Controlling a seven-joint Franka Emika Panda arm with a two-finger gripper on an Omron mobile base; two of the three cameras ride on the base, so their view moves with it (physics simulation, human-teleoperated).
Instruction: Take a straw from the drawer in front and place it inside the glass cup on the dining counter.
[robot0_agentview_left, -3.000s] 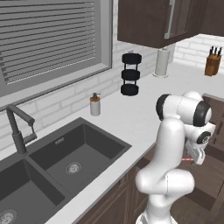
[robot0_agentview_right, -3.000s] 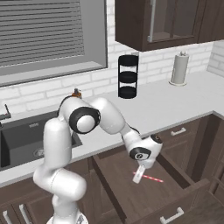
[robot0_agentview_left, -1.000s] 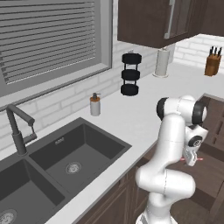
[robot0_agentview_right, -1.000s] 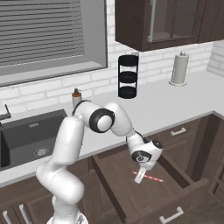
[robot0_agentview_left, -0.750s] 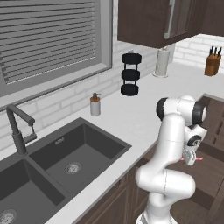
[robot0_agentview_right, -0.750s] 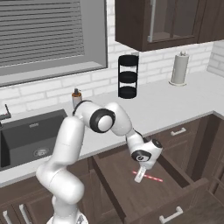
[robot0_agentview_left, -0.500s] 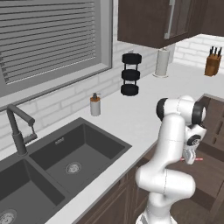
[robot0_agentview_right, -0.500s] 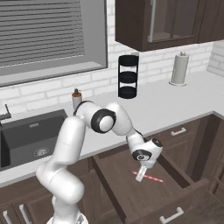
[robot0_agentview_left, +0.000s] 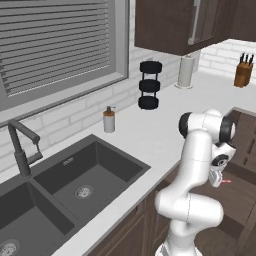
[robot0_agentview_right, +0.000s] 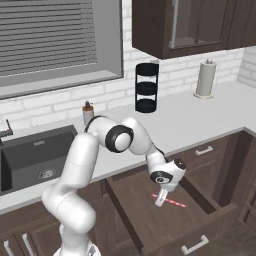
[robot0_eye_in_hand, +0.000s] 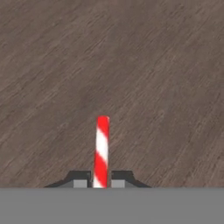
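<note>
The drawer (robot0_agentview_right: 141, 220) stands pulled out below the white countertop, its brown floor in view. On that floor lies the red-and-white striped straw (robot0_agentview_right: 173, 202). My gripper (robot0_agentview_right: 160, 200) points down into the drawer and is around the straw's near end. In the hand view the straw (robot0_eye_in_hand: 102, 146) runs up from between my two dark fingertips (robot0_eye_in_hand: 117, 179), which stand just clear of it on both sides. From the left base view the gripper (robot0_agentview_left: 216, 181) hangs over the drawer (robot0_agentview_left: 241, 196), and a red bit of straw (robot0_agentview_left: 226, 181) sticks out beside it. The glass cup and the dining counter are out of view.
A dark double sink (robot0_agentview_left: 75, 182) with a faucet (robot0_agentview_left: 20, 150) lies to the left. On the countertop stand a soap dispenser (robot0_agentview_right: 88, 113), a black tiered rack (robot0_agentview_right: 146, 88), a paper towel roll (robot0_agentview_right: 204, 78) and a knife block (robot0_agentview_left: 243, 74). Dark wall cabinets (robot0_agentview_right: 190, 25) hang overhead.
The jaws have closed from wide open almost onto the straw's end. The hand has stayed low in the drawer, and the straw has not left the floor.
</note>
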